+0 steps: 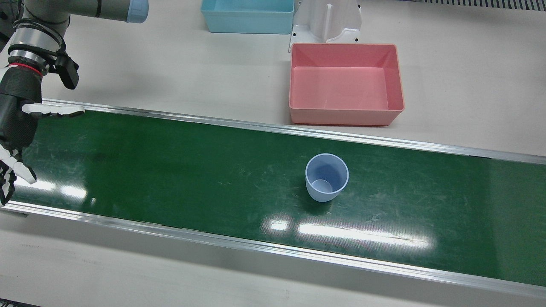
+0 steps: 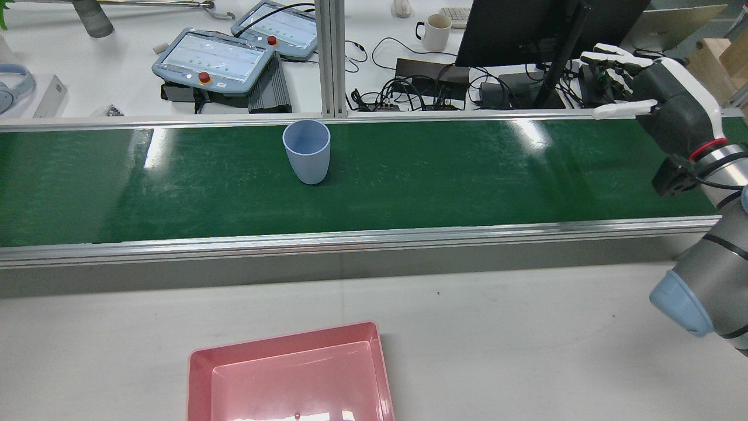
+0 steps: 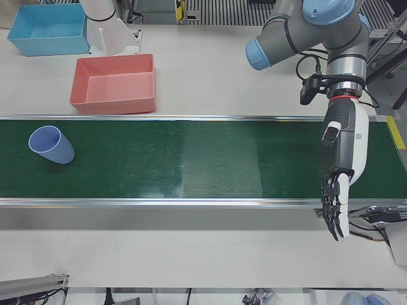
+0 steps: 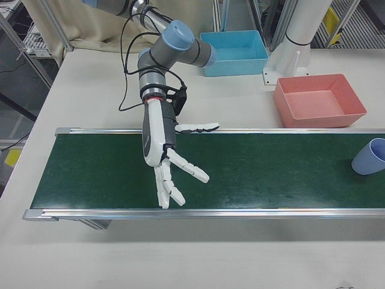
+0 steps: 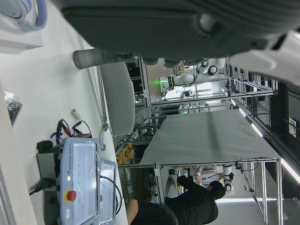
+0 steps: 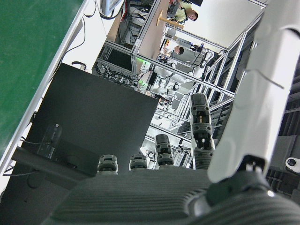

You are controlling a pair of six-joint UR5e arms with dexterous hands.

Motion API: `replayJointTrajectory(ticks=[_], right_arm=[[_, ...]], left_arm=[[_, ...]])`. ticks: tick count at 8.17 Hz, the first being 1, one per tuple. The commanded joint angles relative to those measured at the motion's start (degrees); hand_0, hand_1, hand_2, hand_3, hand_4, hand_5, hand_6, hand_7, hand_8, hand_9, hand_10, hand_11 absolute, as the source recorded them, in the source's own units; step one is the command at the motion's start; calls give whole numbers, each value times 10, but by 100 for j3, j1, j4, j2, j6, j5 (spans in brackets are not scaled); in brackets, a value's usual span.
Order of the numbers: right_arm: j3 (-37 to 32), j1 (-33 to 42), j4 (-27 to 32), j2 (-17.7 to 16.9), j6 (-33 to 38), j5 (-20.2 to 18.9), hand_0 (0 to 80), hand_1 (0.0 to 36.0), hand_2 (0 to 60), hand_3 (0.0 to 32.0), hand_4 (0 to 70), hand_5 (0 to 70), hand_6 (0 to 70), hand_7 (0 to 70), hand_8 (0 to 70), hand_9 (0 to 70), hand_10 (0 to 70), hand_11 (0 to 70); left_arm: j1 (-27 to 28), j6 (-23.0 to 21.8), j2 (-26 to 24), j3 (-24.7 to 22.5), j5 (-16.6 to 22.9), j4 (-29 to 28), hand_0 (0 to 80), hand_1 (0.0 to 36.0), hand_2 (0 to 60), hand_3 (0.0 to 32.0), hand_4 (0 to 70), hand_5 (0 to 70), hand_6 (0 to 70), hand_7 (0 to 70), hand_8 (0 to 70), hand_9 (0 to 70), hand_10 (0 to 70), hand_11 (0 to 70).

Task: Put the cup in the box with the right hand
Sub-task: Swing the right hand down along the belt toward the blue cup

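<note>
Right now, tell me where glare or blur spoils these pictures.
Front view: white lamp glare on the green belt just below the cup. Rear view: glare streaks on the belt left of the cup and toward the right. Left hand view: the hand is a blurred dark mass across the top.

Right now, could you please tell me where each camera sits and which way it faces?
Front view: overhead, looking down on cup, pink box and belt; right robot hand at its left edge.
Rear view: high behind, facing forward; right robot hand at right.
Left-front view: operators' side, facing the robot; left robot hand open.
Right-front view: same side; right robot hand spread over belt.
Left hand view: sideways, past its palm toward a desk.
Right hand view: sideways, past its fingers toward a monitor.
Front and rear views share the cup.
</note>
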Motion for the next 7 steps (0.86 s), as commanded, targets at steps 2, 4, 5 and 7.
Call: replayJointTrajectory(ticks=[2,4,5,7], right_arm=[[-282,-144,-51,581,-285,9,507,107,0,74,161,52,31,134,24,52,45,82],[-300,-371,254,644,-286,148,503,104,0,30,165,52,34,129,26,51,49,88],[-274,-599,274,679,-286,271,500,102,0,2,175,53,38,130,30,57,54,94],[-317,-855,702,688,-522,667,504,110,2,12,186,52,40,152,26,56,49,88]], left_arm=[[0,0,0,0,3,4,0,0,0,0,0,0,0,0,0,0,0,0],[0,0,0,0,3,4,0,0,0,0,0,0,0,0,0,0,0,0],[0,0,0,0,-6,4,0,0,0,0,0,0,0,0,0,0,0,0],[0,0,0,0,-6,-5,0,0,0,0,0,0,0,0,0,0,0,0]])
